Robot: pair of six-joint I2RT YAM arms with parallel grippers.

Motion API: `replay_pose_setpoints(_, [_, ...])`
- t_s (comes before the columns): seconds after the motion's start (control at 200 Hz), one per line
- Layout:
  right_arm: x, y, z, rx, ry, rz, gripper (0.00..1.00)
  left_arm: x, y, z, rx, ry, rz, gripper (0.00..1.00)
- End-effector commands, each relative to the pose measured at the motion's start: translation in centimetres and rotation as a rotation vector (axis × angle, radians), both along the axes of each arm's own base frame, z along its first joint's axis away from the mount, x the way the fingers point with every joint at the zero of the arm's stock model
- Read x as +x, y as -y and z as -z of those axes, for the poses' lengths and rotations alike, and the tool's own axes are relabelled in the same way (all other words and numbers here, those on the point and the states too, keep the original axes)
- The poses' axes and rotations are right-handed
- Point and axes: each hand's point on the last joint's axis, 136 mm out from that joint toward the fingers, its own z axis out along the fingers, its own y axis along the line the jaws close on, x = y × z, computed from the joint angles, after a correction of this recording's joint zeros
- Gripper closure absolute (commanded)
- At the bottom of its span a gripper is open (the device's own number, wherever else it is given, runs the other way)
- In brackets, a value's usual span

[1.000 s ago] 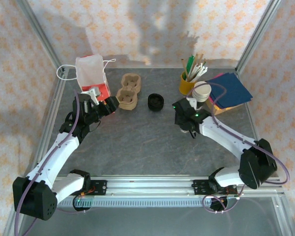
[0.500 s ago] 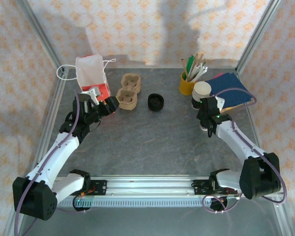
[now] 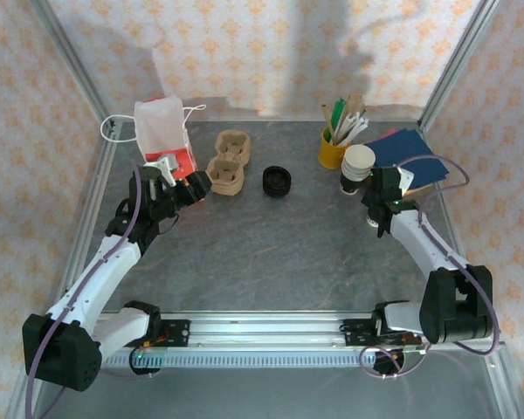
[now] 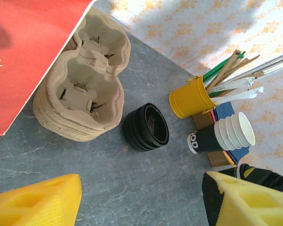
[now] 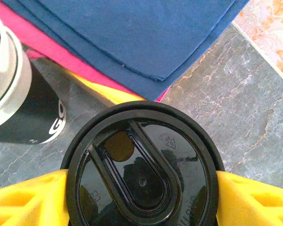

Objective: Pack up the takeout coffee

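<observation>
My right gripper [image 5: 141, 188] is shut on a round black plastic lid [image 5: 144, 165], its yellow fingers [image 5: 254, 197] pressing the rim from both sides; what is under the lid is hidden. Just left of it stands a stack of paper cups [image 5: 23, 108], dark outside and white inside. In the top view that right gripper [image 3: 380, 209] sits right beside the cups [image 3: 356, 168]. My left gripper [image 3: 179, 188] hangs open by the red bag, with bare table between its yellow fingers [image 4: 37, 200].
A brown pulp cup carrier [image 3: 227, 163] and a stack of black lids [image 3: 277, 182] sit mid-table. A yellow cup of stirrers [image 3: 334, 148] stands behind the paper cups. Blue napkins [image 3: 410, 157] lie at the right. The red bag [image 3: 164, 135] stands at the back left.
My right arm has swung from just front-left of the cup stack to its right side, carrying the lid past it. The left arm has stayed still.
</observation>
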Motion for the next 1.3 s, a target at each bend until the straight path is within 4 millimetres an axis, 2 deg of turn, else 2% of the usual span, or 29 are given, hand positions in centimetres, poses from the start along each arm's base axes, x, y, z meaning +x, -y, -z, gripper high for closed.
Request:
replay_pose_setpoints(0.0, [-0.2, 0.9, 0.1, -0.03, -0.019, 0.027, 0.26, 0.0, -0.1, -2.0, -0.017, 0.041, -0.004, 0.3])
replay_pose_setpoints(0.185, [0.0, 0.9, -0.4, -0.024, -0.001, 0.027, 0.23, 0.0, -0.1, -2.0, -0.024, 0.044, -0.004, 0.31])
replay_pose_setpoints(0.34, [0.2, 0.6, -0.7, -0.011, 0.001, 0.017, 0.17, 0.0, -0.1, -2.0, -0.024, 0.043, -0.005, 0.3])
replay_pose_setpoints(0.766, [0.4, 0.4, -4.0, -0.006, 0.027, 0.0, 0.11, 0.0, -0.1, -2.2, -0.023, 0.045, -0.007, 0.31])
replay_pose_setpoints(0.856, [0.3, 0.6, -5.9, -0.022, 0.041, 0.006, 0.11, 0.0, -0.1, -2.6, -0.021, 0.05, -0.007, 0.31])
replay_pose_setpoints(0.926, [0.3, 0.4, -8.1, -0.01, 0.081, -0.008, 0.11, 0.1, -0.2, -2.9, -0.016, 0.055, -0.01, 0.31])
replay_pose_setpoints(0.996, [0.6, -0.7, -10.1, 0.034, 0.128, -0.067, 0.12, 0.2, -0.3, -3.5, -0.008, 0.067, -0.014, 0.31])
replay_pose_setpoints(1.006, [0.4, -0.9, -10.9, 0.041, 0.153, -0.077, 0.11, 0.2, -0.3, -3.7, -0.006, 0.071, -0.015, 0.31])
replay_pose_setpoints(1.096, [0.0, -2.0, -13.7, 0.089, 0.244, -0.126, 0.11, 0.0, -0.1, -6.1, -0.021, 0.14, -0.004, 0.32])
replay_pose_setpoints(1.161, [-0.5, -2.9, -15.6, 0.135, 0.316, -0.165, 0.01, -0.2, -0.3, -7.4, -0.015, 0.165, -0.018, 0.32])
replay_pose_setpoints(1.221, [-1.0, -3.6, -16.9, 0.186, 0.379, -0.185, 0.0, -0.3, -0.3, -8.0, -0.005, 0.169, -0.02, 0.32])
replay_pose_setpoints(1.296, [-1.3, -5.6, -18.4, 0.274, 0.439, -0.27, 0.0, -0.3, 0.1, -8.0, 0.001, 0.158, -0.019, 0.32])
